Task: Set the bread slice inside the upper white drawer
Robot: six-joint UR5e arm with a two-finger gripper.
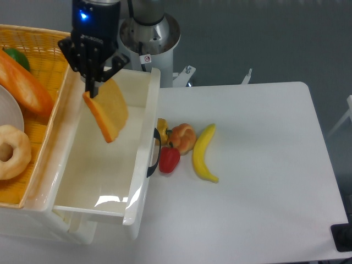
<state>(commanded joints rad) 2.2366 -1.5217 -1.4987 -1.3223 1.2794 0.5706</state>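
Orange-crusted bread slice (pixel 108 113) hangs pinched by its top corner in the pincer (pixel 92 88) over the upper white drawer (pixel 104 165), so I'd lower it before releasing.

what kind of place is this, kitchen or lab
Most likely a robot lab: a gripper holds a toy bread slice over a white drawer, with plastic play food like a banana on a plain white table.

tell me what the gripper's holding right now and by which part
The gripper holds the bread slice, pinched at its upper crust edge, hanging tilted over the upper white drawer.
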